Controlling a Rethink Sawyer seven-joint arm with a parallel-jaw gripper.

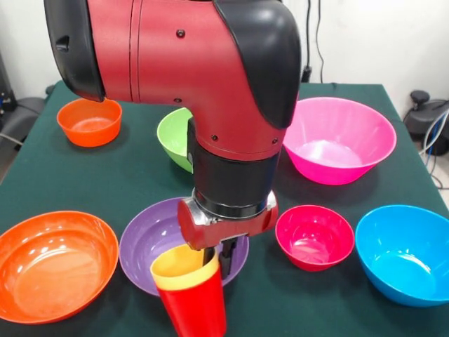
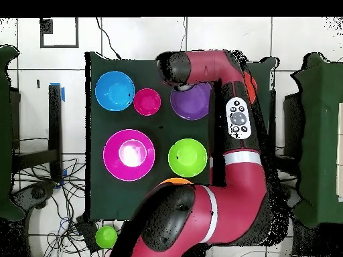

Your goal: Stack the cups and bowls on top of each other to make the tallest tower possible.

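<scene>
With its jaws clamped on the yellow cup's (image 1: 184, 265) rim, the gripper (image 1: 216, 258) carries it nested in the red cup (image 1: 195, 309) at the table's six o'clock; next, release and fetch a bowl.

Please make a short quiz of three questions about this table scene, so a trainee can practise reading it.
1. True or false: the yellow cup sits nested inside the red cup.
2. Which bowl lies directly behind the two cups in the front view? A) blue bowl B) purple bowl C) magenta-pink bowl
3. Fill in: the pincer reaches down at the rim of the ____ cup.

Key: 1 true. 2 B. 3 yellow. One finger is at the cup's rim; the pincer is shut on the rim.
</scene>
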